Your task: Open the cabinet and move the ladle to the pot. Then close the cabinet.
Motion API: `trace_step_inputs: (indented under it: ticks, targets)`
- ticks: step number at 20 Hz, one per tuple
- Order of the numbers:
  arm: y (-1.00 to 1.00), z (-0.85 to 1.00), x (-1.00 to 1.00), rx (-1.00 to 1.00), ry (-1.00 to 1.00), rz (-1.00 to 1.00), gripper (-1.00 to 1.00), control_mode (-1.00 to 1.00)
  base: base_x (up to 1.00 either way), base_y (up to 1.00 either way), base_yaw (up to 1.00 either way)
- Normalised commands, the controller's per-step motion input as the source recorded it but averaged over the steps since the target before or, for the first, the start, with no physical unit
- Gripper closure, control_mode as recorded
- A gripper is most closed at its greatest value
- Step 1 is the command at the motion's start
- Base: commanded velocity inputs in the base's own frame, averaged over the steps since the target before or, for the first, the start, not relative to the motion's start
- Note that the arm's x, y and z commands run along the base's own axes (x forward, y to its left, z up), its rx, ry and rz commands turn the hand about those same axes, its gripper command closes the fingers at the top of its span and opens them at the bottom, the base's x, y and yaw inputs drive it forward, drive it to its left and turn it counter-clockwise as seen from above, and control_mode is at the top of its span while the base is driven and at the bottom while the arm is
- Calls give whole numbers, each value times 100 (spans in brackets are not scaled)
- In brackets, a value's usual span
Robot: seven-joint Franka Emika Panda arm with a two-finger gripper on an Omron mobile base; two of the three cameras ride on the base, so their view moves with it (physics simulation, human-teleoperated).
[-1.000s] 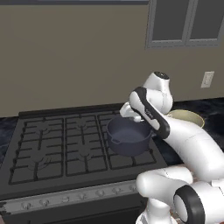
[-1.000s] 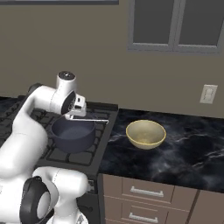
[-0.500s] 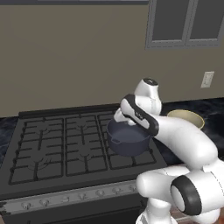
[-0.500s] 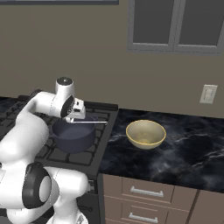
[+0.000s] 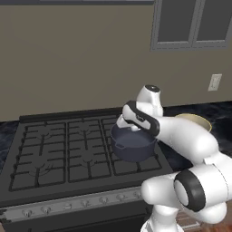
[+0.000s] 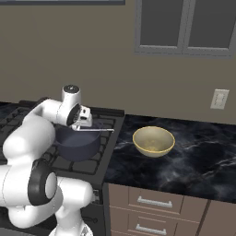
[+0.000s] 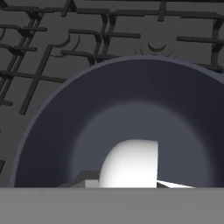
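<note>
Now | jaws clamped on ladle (rod sideways) | directly over pot

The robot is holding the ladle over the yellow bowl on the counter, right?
Not quite. The gripper holds the ladle over the dark pot on the stove, as the right base view shows. The yellow bowl sits apart on the counter.

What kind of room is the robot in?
It looks like a kitchen. There's a gas stove with a dark pot on it, a yellow bowl on the black marble counter, and drawers underneath.
</note>
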Motion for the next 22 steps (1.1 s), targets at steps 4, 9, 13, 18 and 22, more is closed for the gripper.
trace_step_inputs:
  ticks: [4,9,13,18,22]
  targets:
    - [0,-28,23,0,0,0,100,-100,0,0,0]
    - [0,-27,22,0,0,0,100,-100,0,0,0]
    - [0,-24,23,0,0,0,100,-100,0,0,0]
    - [13,-19,5,0,0,0,100,-100,0,0,0]
    - [32,-9,0,0,0,0,-100,-100,0,0,0]
